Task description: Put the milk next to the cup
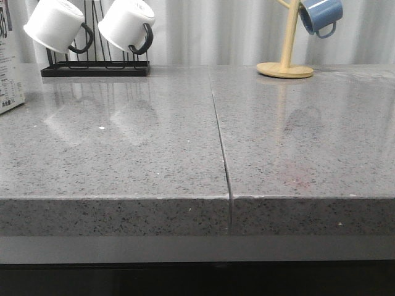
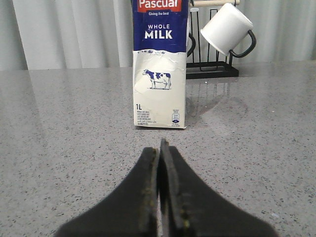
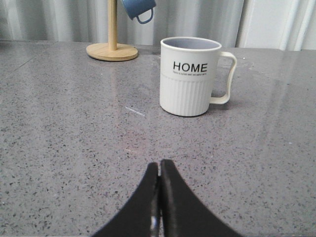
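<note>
I see both grippers, left gripper and right gripper, pressed closed and empty, since nothing is grasped yet: the milk carton stands upright beside the black mug rack, well apart from the HOME mug on the tabletop.

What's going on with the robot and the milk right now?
Left gripper shut, empty. Right gripper shut, empty. Milk upright on counter, untouched; cup upright, apart from it. Nothing between left gripper and milk.
</note>
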Available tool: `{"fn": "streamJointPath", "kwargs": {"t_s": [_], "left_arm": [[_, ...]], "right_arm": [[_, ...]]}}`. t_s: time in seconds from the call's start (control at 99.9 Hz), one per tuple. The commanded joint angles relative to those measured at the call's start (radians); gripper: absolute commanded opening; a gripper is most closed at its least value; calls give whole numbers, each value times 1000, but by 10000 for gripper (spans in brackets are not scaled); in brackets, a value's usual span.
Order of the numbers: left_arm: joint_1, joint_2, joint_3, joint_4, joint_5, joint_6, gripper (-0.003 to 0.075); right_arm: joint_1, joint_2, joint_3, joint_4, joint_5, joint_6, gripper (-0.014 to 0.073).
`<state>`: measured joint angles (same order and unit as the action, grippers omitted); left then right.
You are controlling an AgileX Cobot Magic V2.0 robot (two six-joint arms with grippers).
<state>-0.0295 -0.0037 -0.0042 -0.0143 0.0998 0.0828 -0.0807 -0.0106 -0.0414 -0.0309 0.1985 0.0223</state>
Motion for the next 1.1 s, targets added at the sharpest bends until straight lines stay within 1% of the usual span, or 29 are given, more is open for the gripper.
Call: {"fn": "streamJointPath", "kwargs": {"t_s": [0.0,0.09,0.26,0.34,0.45,0.561,0.721,0.771,0.821,0.941,0.991,1.031,1.091], "left_arm": [[0,-31,45,-3,-77,-8,-20],[0,-31,45,-3,-77,-8,-20],[0,-31,45,-3,-77,-8,-20],[0,-31,45,-3,-77,-8,-20],[0,-31,45,-3,-77,-8,-20],[0,-31,45,-3,-77,-8,-20],[0,-31,45,-3,-77,-8,-20],[0,-31,45,-3,-77,-8,-20],[0,-31,45,-3,-77,-8,-20],[0,-31,45,-3,-77,-8,-20],[0,-31,45,-3,-77,-8,-20],[0,-31,45,-3,-77,-8,-20],[0,-31,45,-3,-77,-8,-20]], "right_arm": [[-6,-15,-57,-8,-32,-2,-66],[-6,1,-66,-3,-29,-2,-66],[-6,60,-94,80,-31,-2,-66],[-6,101,-104,82,-35,-2,-66],[-6,155,-110,82,-81,-2,-66],[-6,212,-125,95,-158,8,-66],[-6,338,-161,93,-161,8,-57],[-6,384,-166,90,-174,7,-27],[-6,431,-171,90,-198,7,25],[-6,553,-171,89,-300,7,234],[-7,603,-171,89,-354,6,294],[-15,644,-171,89,-410,6,316],[-42,700,-171,89,-507,6,311]]}}
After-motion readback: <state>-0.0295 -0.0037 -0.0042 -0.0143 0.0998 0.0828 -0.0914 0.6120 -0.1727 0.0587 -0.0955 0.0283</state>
